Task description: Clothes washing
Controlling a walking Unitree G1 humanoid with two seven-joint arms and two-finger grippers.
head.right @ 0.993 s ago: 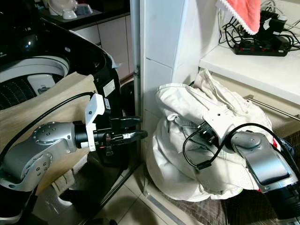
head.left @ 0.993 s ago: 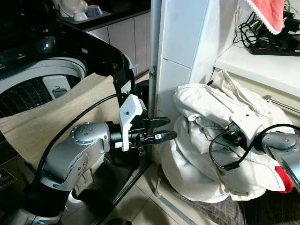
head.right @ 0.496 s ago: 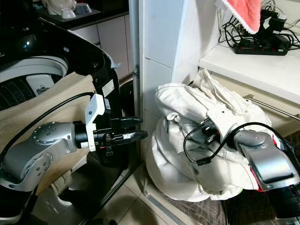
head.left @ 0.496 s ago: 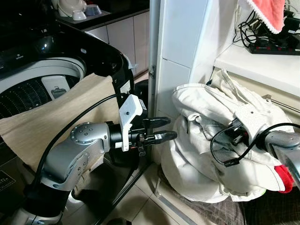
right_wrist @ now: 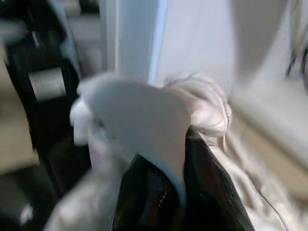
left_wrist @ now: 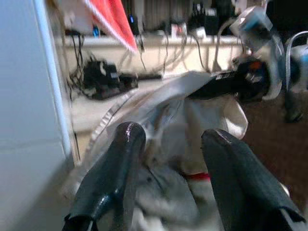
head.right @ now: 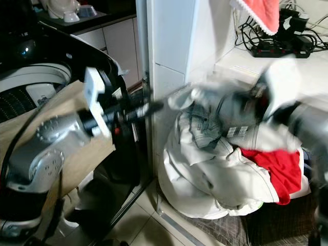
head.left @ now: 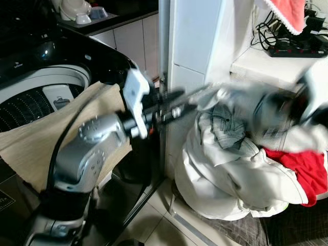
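Note:
A heap of white clothes point(head.left: 230, 174) with a red garment point(head.left: 302, 169) lies on the floor against the white cabinet. My right gripper point(right_wrist: 175, 190) is shut on a white garment point(right_wrist: 139, 120) and holds it above the heap, motion-blurred in the head views. My left gripper point(head.left: 180, 102) is open beside the washing machine point(head.left: 46, 82), its fingers point(left_wrist: 126, 144) pointing at the lifted garment with nothing between them. A beige cloth point(head.left: 41, 138) hangs over the washer's front rim. The drum is open at the top.
A white cabinet column point(head.left: 192, 46) stands between washer and heap. A shelf at the right carries a power strip with cables point(head.left: 297, 48). A red towel point(head.left: 287, 13) hangs above it. Tiled floor point(head.left: 154, 220) lies in front.
My right gripper has pulled the white garment up off the heap, uncovering the red garment. My left arm has risen, its fingers now level with the lifted garment.

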